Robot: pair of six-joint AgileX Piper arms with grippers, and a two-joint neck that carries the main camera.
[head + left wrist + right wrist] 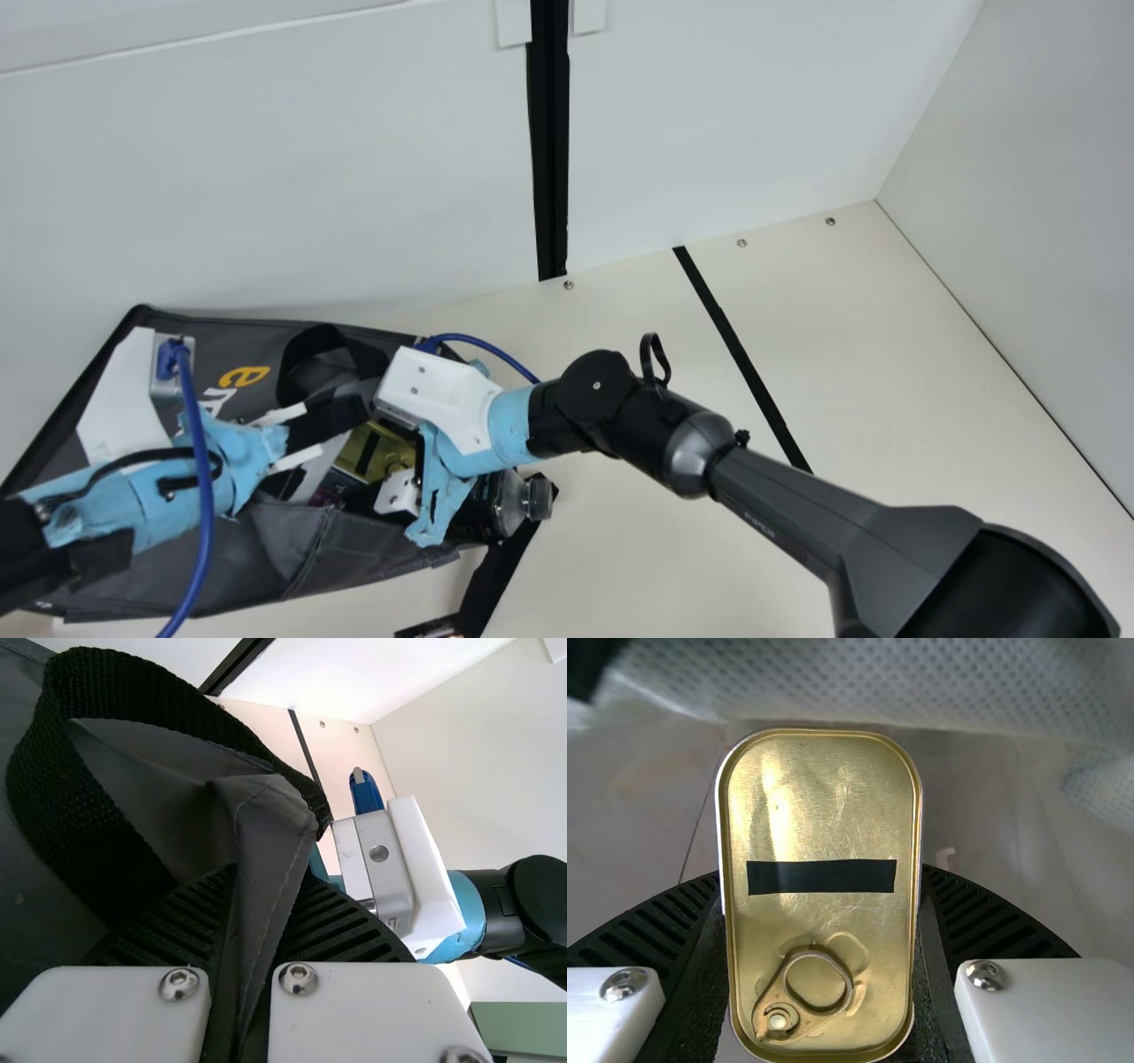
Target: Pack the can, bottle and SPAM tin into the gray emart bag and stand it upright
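In the main view the gray emart bag (292, 545) lies on its side, mouth toward the right. My left gripper (341, 416) is at its opening; in the left wrist view, the left gripper (239, 948) is shut on a fold of the bag (266, 828). My right gripper (434, 483) is at the bag's mouth over the gold SPAM tin (390, 452). In the right wrist view the right gripper (819, 930) has the SPAM tin (824, 833) held between both fingers, ring pull showing, bag lining around it. A dark bottle (509, 505) lies at the mouth, clear cap end pointing right.
Black strap handles (84, 815) loop beside my left fingers. White walls (266, 177) stand behind the bag. Black tape (740, 354) crosses the cream table (886, 354) on the right, and a bag strap runs below the bottle.
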